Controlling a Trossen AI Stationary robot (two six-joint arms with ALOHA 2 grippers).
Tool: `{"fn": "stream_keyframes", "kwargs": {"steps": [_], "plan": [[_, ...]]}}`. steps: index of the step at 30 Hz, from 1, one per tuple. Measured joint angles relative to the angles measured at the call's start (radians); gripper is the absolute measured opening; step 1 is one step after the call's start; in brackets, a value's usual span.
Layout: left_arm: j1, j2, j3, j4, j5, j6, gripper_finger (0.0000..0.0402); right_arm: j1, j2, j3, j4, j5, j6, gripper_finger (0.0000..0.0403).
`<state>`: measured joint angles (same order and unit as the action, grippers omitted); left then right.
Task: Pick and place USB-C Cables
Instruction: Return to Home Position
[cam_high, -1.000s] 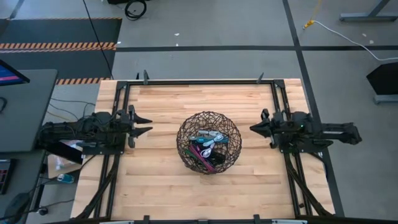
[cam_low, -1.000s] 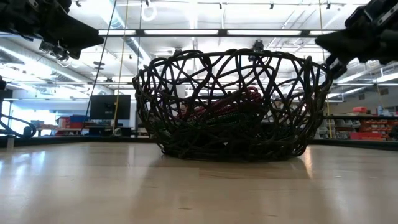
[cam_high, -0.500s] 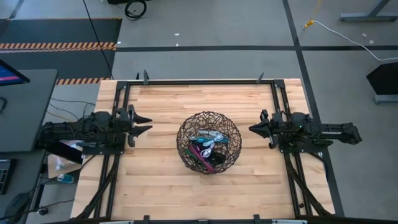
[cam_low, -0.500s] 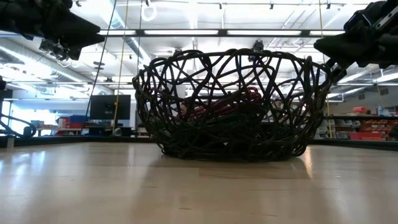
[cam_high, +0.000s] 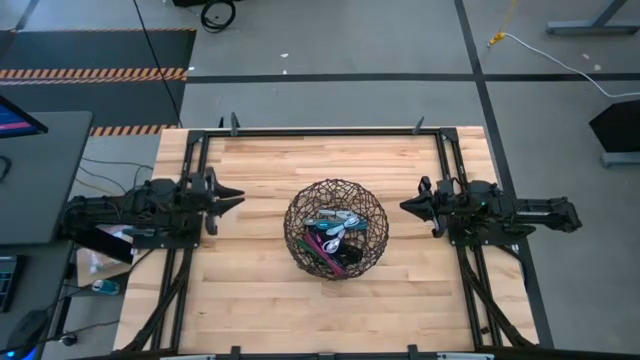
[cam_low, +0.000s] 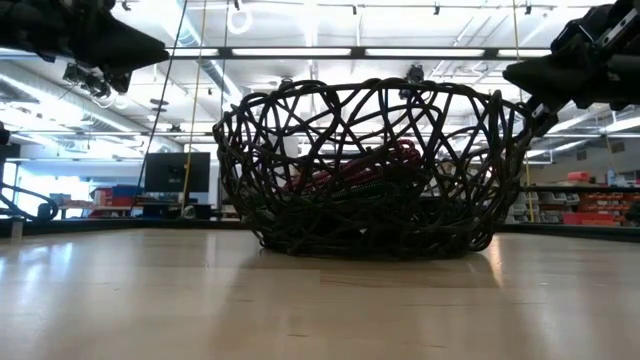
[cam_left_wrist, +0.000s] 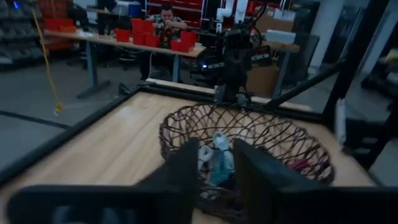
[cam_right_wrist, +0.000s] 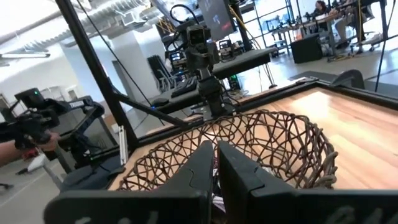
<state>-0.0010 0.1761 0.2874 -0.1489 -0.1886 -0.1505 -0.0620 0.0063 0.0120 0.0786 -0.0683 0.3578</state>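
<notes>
My left tool (cam_high: 232, 197) hangs over the worktop's (cam_high: 250, 300) left edge with its fingers a little apart. My right tool (cam_high: 405, 206) hangs over the right edge, fingers all but closed, and both are empty. Between them it's bare pale planks, and in the middle stands the dark wire basket (cam_high: 292, 228) with the USB-C Cables (cam_high: 335, 235) heaped inside, teal, white, purple and maroon. Beyond that there's grey floor (cam_high: 330, 45) crossed by black tape, and a person (cam_left_wrist: 165, 14) seated behind red bins (cam_left_wrist: 140, 28). Against a second ago, my left fingers have drawn closer together, while the basket and cables haven't budged.
</notes>
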Motion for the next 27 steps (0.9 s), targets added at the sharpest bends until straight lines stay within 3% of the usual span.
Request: {"fn": "stream_keyframes", "kwargs": {"steps": [4,9,13,17,22,27], "plan": [[0.0,0.0,0.0,-0.006,-0.004,0.104,0.0017,0.0,0.0,0.0,-0.005,0.057,-0.058,0.003],[-0.001,0.0,0.0,-0.034,-0.099,0.119,0.001,0.0,0.0,0.0,-0.006,0.212,-0.166,0.003],[0.0,0.0,0.0,-0.07,-0.126,0.059,0.0017,0.0,0.0,0.001,-0.013,0.218,-0.173,0.003],[-0.004,0.0,0.0,-0.066,-0.069,-0.058,0.0023,0.0,0.0,0.001,-0.041,0.198,-0.152,0.003],[-0.004,0.0,0.0,-0.084,0.152,0.078,0.0022,0.0,0.0,0.001,-0.057,0.198,-0.125,0.003],[-0.004,0.0,0.0,-0.089,0.296,0.163,0.0036,0.0,0.0,0.001,-0.056,0.198,-0.125,0.003]]}}
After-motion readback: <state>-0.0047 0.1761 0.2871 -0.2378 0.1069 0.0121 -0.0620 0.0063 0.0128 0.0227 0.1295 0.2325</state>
